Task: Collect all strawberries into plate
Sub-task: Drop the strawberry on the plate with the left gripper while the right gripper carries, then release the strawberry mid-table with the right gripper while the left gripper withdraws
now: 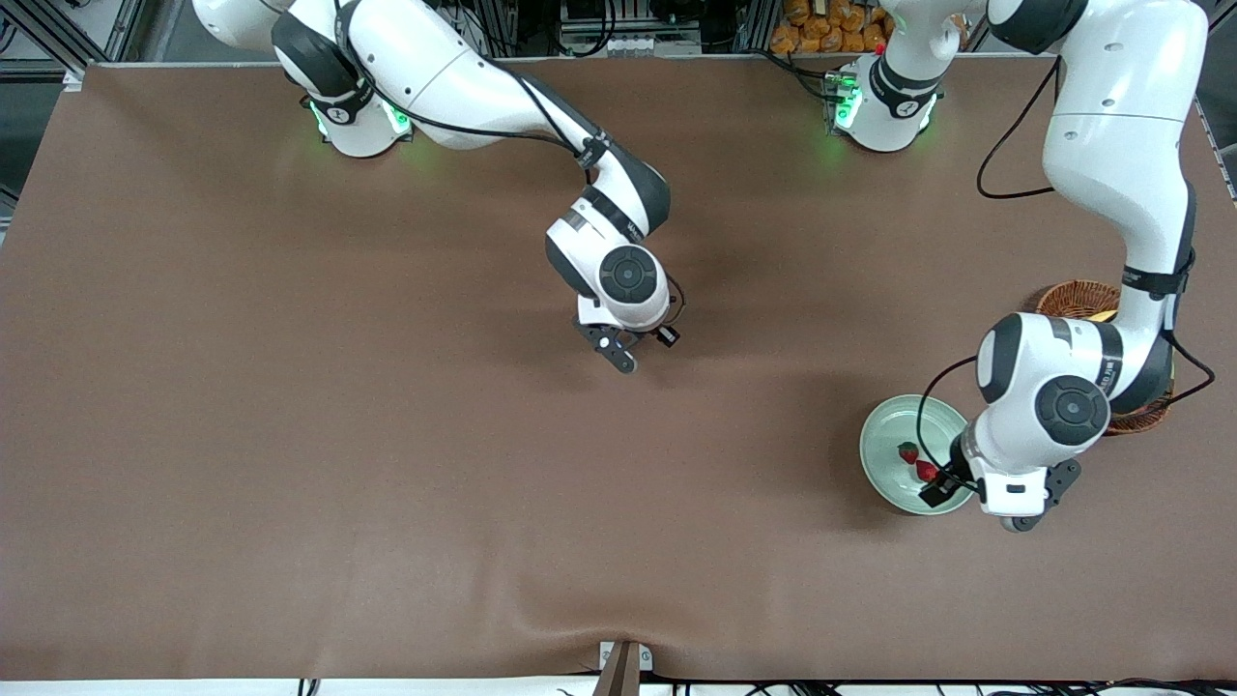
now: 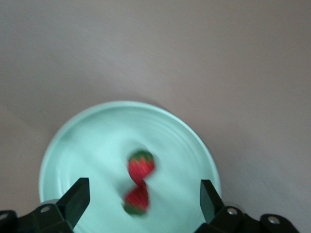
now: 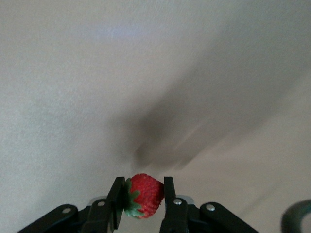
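Observation:
The pale mint-green plate (image 1: pixel 877 430) lies toward the left arm's end of the table. Two strawberries (image 1: pixel 908 451) (image 1: pixel 926 471) lie in it, tip to tip. My left gripper (image 1: pixel 1010 503) hangs over the plate's edge nearest the front camera, open and empty. In the left wrist view the plate (image 2: pixel 87 145) holds both berries (image 2: pixel 141 165) (image 2: pixel 137 200) below the gripper (image 2: pixel 144 193). My right gripper (image 1: pixel 623 362) is over the bare middle of the table, shut on the third strawberry (image 3: pixel 146 195), which sits between the fingers (image 3: pixel 115 194) of the gripper (image 3: pixel 141 184).
A brown wicker basket (image 1: pixel 1078 295) stands beside the plate, farther from the front camera and partly hidden by the left arm. The brown table cloth lies flat at its front edge (image 1: pixel 618 633).

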